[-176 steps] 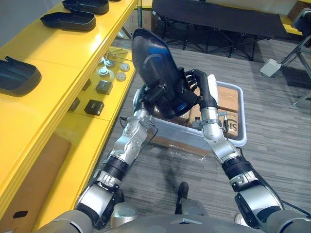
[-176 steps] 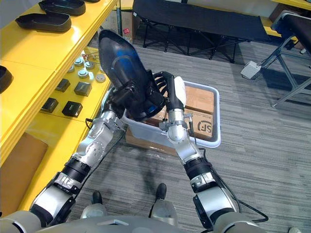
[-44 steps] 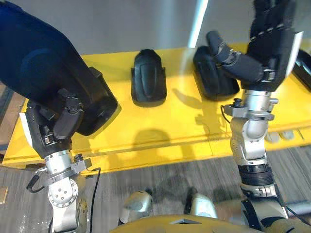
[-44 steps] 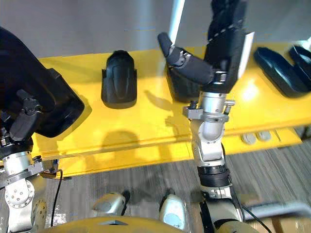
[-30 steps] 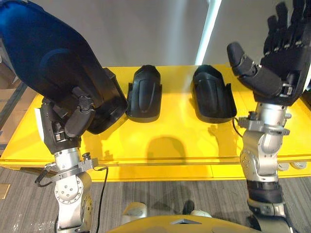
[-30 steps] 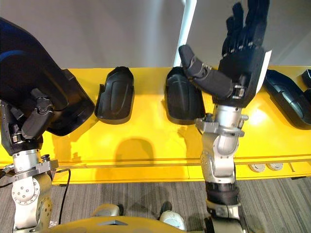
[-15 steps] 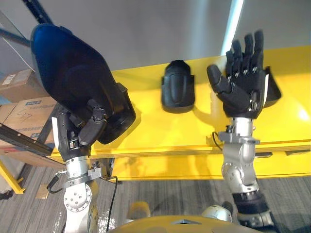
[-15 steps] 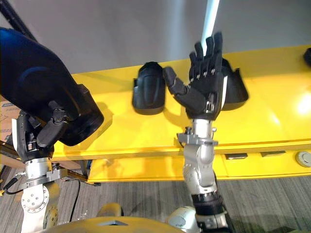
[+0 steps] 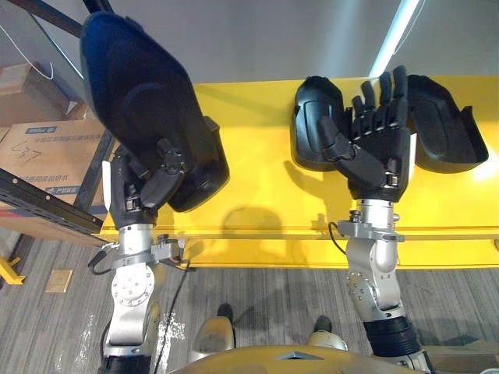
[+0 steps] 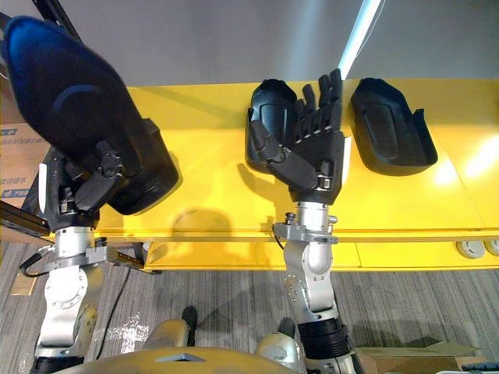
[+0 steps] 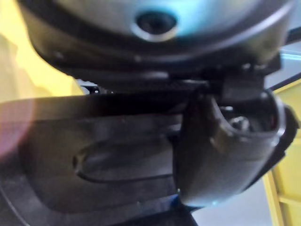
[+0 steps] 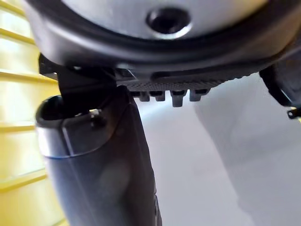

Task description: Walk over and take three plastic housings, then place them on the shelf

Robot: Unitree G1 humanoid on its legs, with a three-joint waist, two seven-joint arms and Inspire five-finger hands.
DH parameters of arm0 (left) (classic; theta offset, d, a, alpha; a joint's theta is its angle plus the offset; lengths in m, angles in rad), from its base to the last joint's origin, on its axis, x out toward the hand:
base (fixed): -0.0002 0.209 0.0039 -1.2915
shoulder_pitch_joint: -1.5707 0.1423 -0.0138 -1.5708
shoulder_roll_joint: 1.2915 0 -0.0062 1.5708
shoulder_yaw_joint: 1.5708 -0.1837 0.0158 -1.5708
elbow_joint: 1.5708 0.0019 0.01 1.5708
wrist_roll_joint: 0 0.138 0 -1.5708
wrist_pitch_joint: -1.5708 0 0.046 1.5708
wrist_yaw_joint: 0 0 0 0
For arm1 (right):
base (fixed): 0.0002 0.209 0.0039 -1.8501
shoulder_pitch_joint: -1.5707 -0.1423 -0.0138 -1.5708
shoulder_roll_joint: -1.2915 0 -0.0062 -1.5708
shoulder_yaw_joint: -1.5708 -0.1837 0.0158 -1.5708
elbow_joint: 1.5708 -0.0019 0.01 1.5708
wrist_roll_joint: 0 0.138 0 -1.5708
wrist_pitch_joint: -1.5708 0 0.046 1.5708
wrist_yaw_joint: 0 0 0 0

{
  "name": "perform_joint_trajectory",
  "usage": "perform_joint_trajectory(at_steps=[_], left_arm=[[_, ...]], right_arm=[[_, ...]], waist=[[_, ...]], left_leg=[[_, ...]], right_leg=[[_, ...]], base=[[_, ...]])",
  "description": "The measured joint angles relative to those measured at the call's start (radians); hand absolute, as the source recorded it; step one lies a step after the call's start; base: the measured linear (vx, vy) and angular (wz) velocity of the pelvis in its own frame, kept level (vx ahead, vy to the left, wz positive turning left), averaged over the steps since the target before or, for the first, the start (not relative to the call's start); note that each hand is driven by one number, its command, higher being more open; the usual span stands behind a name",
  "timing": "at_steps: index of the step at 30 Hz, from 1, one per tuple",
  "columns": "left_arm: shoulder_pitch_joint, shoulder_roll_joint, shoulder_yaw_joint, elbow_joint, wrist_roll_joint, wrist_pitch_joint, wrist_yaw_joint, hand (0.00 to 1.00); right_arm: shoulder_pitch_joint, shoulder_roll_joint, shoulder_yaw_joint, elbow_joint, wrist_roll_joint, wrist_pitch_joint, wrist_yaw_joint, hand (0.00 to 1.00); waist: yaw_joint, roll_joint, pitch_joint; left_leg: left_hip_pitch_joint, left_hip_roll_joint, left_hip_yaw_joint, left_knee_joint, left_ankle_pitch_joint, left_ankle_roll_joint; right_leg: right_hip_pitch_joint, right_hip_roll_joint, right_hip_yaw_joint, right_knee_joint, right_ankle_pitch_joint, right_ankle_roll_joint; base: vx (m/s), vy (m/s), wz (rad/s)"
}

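Observation:
My left hand (image 9: 144,195) is shut on a large black plastic housing (image 9: 140,101), thumb and fingers curled round its lower edge. It stands upright over the left end of the yellow shelf (image 9: 257,195). In the left wrist view the thumb (image 11: 221,150) presses against the housing's wall (image 11: 94,155). My right hand (image 9: 374,152) is raised with straight fingers, open and holding nothing. It is in front of a second housing (image 9: 312,132) lying on the shelf. A third housing (image 9: 444,125) lies to its right.
Cardboard boxes (image 9: 39,156) sit on a black rack (image 9: 39,202) to the left of the shelf. A grey wall with a white light strip (image 9: 398,31) backs the shelf. Small round parts (image 10: 472,248) lie on a lower level at right, with a cardboard box (image 10: 413,360) on the floor.
The camera has swung, so the shelf and its two housings sit differently in view. My left hand keeps its grip on the housing. My right hand has risen and opened.

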Motion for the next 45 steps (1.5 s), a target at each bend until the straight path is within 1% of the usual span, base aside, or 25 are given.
perform_joint_trajectory(at_steps=[1,2,3,5,8,9,11,13,14,16,18,19,20,23,26,28,29,31,34,37,40,43,45], left_arm=[[-0.007,0.009,0.000,0.001,-0.011,0.013,-0.018,0.00],[-0.010,0.016,-0.001,0.001,-0.026,0.019,-0.029,0.00],[-0.023,0.036,0.000,0.001,-0.062,0.047,-0.057,0.00],[-0.041,0.055,0.004,0.011,-0.080,0.086,-0.076,0.00],[-0.119,0.107,0.025,0.122,-0.157,0.165,-0.128,0.00],[-0.158,0.133,0.027,0.182,-0.167,0.199,-0.130,0.00],[-0.221,0.161,0.057,0.255,-0.239,0.229,-0.142,0.00],[-0.256,0.187,0.065,0.299,-0.264,0.230,-0.147,0.00],[-0.299,0.208,0.064,0.354,-0.273,0.232,-0.156,0.00],[-0.339,0.213,0.064,0.399,-0.284,0.233,-0.167,0.00],[-0.387,0.241,0.062,0.461,-0.317,0.236,-0.184,0.00],[-0.396,0.243,0.061,0.471,-0.318,0.236,-0.187,0.00],[-0.412,0.244,0.061,0.484,-0.317,0.236,-0.194,0.00],[-0.416,0.262,0.058,0.486,-0.316,0.243,-0.211,0.00],[-0.457,0.280,0.057,0.533,-0.313,0.266,-0.230,0.00],[-0.495,0.301,0.058,0.565,-0.303,0.300,-0.232,0.00],[-0.501,0.305,0.058,0.566,-0.302,0.311,-0.233,0.00],[-0.541,0.314,0.057,0.592,-0.293,0.353,-0.242,0.00],[-0.574,0.329,0.053,0.627,-0.268,0.372,-0.248,0.00],[-0.609,0.340,0.035,0.662,-0.264,0.381,-0.247,0.00],[-0.647,0.342,0.011,0.704,-0.263,0.381,-0.236,0.00],[-0.709,0.342,-0.016,0.762,-0.259,0.382,-0.196,0.00],[-0.746,0.341,-0.030,0.797,-0.253,0.391,-0.172,0.00]], right_arm=[[-0.014,-0.029,-0.008,0.000,-0.001,0.003,0.001,1.00],[-0.019,-0.040,-0.014,0.000,-0.002,0.008,0.004,1.00],[-0.027,-0.060,-0.036,-0.001,-0.002,0.016,0.020,1.00],[-0.031,-0.073,-0.056,-0.003,0.002,0.021,0.042,1.00],[-0.038,-0.075,-0.071,-0.003,0.014,0.034,0.078,1.00],[-0.041,-0.076,-0.071,-0.003,0.020,0.045,0.111,1.00],[-0.063,-0.110,-0.037,-0.003,0.005,0.078,0.183,1.00],[-0.096,-0.141,0.002,-0.004,0.013,0.086,0.229,1.00],[-0.138,-0.159,0.036,-0.004,0.010,0.100,0.264,1.00],[-0.170,-0.169,0.064,-0.004,0.001,0.108,0.275,1.00],[-0.236,-0.179,0.127,-0.004,-0.008,0.120,0.288,1.00],[-0.247,-0.180,0.137,-0.004,-0.016,0.120,0.289,1.00],[-0.268,-0.183,0.158,-0.004,-0.050,0.120,0.288,1.00],[-0.279,-0.183,0.190,-0.004,-0.075,0.122,0.292,1.00],[-0.281,-0.184,0.223,-0.004,-0.074,0.131,0.294,1.00],[-0.293,-0.184,0.245,-0.004,-0.072,0.164,0.304,1.00],[-0.297,-0.185,0.249,-0.004,-0.072,0.169,0.307,1.00],[-0.307,-0.184,0.260,-0.004,-0.069,0.196,0.312,1.00],[-0.310,-0.185,0.278,-0.020,-0.067,0.221,0.313,1.00],[-0.310,-0.185,0.294,-0.060,-0.069,0.231,0.309,1.00],[-0.311,-0.183,0.299,-0.094,-0.070,0.231,0.297,1.00],[-0.337,-0.180,0.302,-0.113,-0.069,0.231,0.283,1.00],[-0.360,-0.179,0.301,-0.122,-0.067,0.232,0.283,1.00]], waist=[[0.000,0.008,0.001],[-0.001,0.012,-0.001],[-0.002,0.020,-0.002],[-0.001,0.029,-0.003],[-0.004,0.039,-0.002],[-0.005,0.039,-0.001],[-0.019,0.040,0.000],[-0.024,0.043,0.001],[-0.025,0.048,0.005],[-0.023,0.052,0.008],[-0.024,0.054,0.017],[-0.025,0.055,0.022],[-0.024,0.056,0.027],[-0.024,0.059,0.031],[-0.024,0.064,0.038],[-0.024,0.067,0.044],[-0.025,0.068,0.045],[-0.025,0.078,0.050],[-0.026,0.084,0.054],[-0.027,0.088,0.056],[-0.028,0.084,0.061],[-0.029,0.068,0.075],[-0.042,0.066,0.092]], left_leg=[[0.016,0.013,0.003,-0.027,0.015,-0.008],[0.023,0.018,0.005,-0.041,0.024,-0.010],[0.045,0.028,0.011,-0.077,0.043,-0.015],[0.064,0.036,0.025,-0.106,0.056,-0.018],[0.076,0.036,0.050,-0.128,0.067,-0.022],[0.077,0.035,0.060,-0.129,0.069,-0.021],[0.083,0.033,0.066,-0.137,0.079,-0.019],[0.085,0.033,0.068,-0.149,0.092,-0.016],[0.087,0.033,0.068,-0.159,0.103,-0.014],[0.087,0.032,0.066,-0.162,0.111,-0.011],[0.087,0.028,0.066,-0.165,0.120,-0.008],[0.087,0.026,0.064,-0.165,0.122,-0.007],[0.085,0.018,0.063,-0.170,0.130,0.004],[0.082,0.006,0.063,-0.180,0.138,0.010],[0.080,-0.004,0.065,-0.180,0.139,0.010],[0.078,-0.011,0.065,-0.188,0.148,0.016],[0.078,-0.013,0.066,-0.195,0.153,0.018],[0.081,-0.016,0.067,-0.205,0.161,0.016],[0.085,-0.016,0.070,-0.214,0.167,0.015],[0.085,-0.016,0.071,-0.215,0.170,0.015],[0.084,-0.016,0.074,-0.216,0.173,0.015],[0.080,-0.017,0.093,-0.216,0.170,0.022],[0.069,-0.019,0.096,-0.214,0.171,0.025]], right_leg=[[-0.001,0.011,0.004,0.003,0.003,0.004],[-0.001,0.016,0.004,0.004,0.002,0.003],[-0.001,0.025,0.009,0.009,0.002,0.003],[-0.002,0.031,0.018,0.011,0.002,0.002],[-0.028,0.030,0.049,0.031,0.001,0.002],[-0.038,0.028,0.061,0.037,0.002,0.003],[-0.051,0.025,0.068,0.056,0.000,0.001],[-0.061,0.024,0.073,0.066,-0.002,-0.001],[-0.070,0.024,0.076,0.078,-0.003,-0.002],[-0.073,0.021,0.075,0.086,-0.005,-0.003],[-0.088,0.014,0.076,0.113,-0.020,-0.006],[-0.089,0.011,0.075,0.118,-0.023,-0.005],[-0.096,0.002,0.075,0.128,-0.026,-0.002],[-0.106,-0.010,0.076,0.135,-0.025,0.001],[-0.107,-0.022,0.079,0.139,-0.023,0.004],[-0.117,-0.030,0.081,0.149,-0.024,0.005],[-0.121,-0.032,0.082,0.151,-0.023,0.006],[-0.123,-0.035,0.084,0.152,-0.021,0.008],[-0.132,-0.037,0.088,0.166,-0.023,0.007],[-0.134,-0.037,0.090,0.170,-0.027,0.011],[-0.139,-0.038,0.092,0.173,-0.028,0.012],[-0.159,-0.039,0.111,0.186,-0.028,0.012],[-0.165,-0.039,0.117,0.186,-0.026,0.015]], base=[[-0.04,-0.072,-0.06],[-0.06,-0.096,-0.12],[-0.05,-0.076,-0.12],[-0.06,-0.052,-0.15],[-0.07,0.000,-0.23],[-0.06,0.016,-0.22],[-0.07,0.007,-0.13],[-0.05,-0.012,-0.04],[-0.06,-0.017,0.00],[-0.07,-0.013,0.01],[-0.08,-0.006,0.01],[-0.08,0.008,0.05],[-0.07,0.014,0.06],[-0.06,0.027,0.05],[-0.04,0.035,0.05],[-0.05,0.022,0.04],[-0.03,0.009,0.03],[0.00,0.000,0.00],[0.00,0.000,0.00],[-0.02,-0.011,0.00],[-0.03,-0.003,-0.01],[-0.06,0.003,-0.11],[-0.06,0.003,-0.02]])
